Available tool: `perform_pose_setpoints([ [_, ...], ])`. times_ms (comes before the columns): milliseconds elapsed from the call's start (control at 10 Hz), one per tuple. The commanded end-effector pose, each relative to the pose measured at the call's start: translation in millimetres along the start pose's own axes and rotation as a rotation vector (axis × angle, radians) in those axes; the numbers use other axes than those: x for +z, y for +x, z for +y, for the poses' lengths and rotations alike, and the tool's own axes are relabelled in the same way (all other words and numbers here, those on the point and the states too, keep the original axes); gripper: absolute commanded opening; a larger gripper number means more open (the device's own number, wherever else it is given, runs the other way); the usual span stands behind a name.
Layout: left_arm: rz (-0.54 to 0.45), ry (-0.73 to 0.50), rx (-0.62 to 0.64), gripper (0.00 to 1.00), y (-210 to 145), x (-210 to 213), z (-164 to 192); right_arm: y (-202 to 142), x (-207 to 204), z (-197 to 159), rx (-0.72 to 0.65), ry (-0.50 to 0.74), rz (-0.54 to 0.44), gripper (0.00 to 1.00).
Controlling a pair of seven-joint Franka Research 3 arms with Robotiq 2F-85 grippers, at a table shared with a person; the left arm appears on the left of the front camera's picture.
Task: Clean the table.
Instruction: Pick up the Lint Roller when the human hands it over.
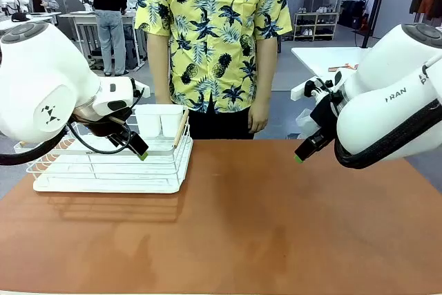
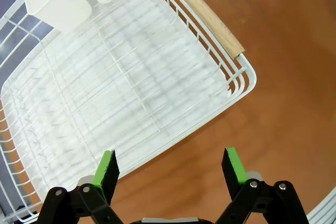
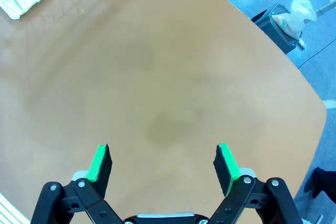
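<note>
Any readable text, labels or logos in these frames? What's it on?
"FRAN": lettering on the right arm; the rest curves out of sight.
Black logo mark, no letters: on the left arm.
Nothing legible on the table or the wire rack.

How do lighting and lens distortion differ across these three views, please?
Front view: even light, a soft sheen with faint reflections on the table. Left wrist view: the wide lens bows the white wire rack. Right wrist view: the table's far edge curves, and a darker patch sits mid-frame.
</note>
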State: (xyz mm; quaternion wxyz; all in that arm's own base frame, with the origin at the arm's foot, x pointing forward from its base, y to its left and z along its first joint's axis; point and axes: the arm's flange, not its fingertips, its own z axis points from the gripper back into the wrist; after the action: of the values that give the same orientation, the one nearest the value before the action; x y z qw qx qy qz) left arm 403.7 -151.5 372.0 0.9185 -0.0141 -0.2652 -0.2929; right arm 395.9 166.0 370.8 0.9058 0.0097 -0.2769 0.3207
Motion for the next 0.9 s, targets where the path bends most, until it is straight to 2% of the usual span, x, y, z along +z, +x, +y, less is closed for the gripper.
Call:
perform_pose_setpoints([
  [0, 0.0, 0.0, 0.0, 1.0, 0, 0, 0, 0, 0, 1, -0.001, 0.001, 0.0, 1.0],
  [100, 0.062, -0.1, 0.016, 1.0, 25, 21, 12, 0, 0, 0, 0.0, 0.0, 0.0, 1.0],
  [200, 0.106, -0.187, 0.107, 1.0, 42, 45, 37, 16, 26, -27, -0.057, 0.095, -0.004, 1.0],
  [300, 0.162, -0.263, 0.262, 1.0, 47, 68, 73, 23, 47, -58, -0.141, 0.243, -0.008, 1.0],
  [400, 0.157, -0.449, 0.502, 1.0, 39, 93, 115, 17, 63, -90, -0.239, 0.456, -0.034, 1.0],
  [500, 0.095, -0.644, 0.647, 1.0, 21, 111, 144, 5, 69, -113, -0.319, 0.583, -0.062, 1.0],
  [600, 0.061, -0.755, 0.723, 1.0, -3, 120, 163, -9, 76, -133, -0.425, 0.723, -0.106, 1.0],
  [800, -0.102, -0.904, 0.851, 1.0, -71, 137, 192, -48, 88, -160, -0.577, 0.855, -0.198, 1.0],
])
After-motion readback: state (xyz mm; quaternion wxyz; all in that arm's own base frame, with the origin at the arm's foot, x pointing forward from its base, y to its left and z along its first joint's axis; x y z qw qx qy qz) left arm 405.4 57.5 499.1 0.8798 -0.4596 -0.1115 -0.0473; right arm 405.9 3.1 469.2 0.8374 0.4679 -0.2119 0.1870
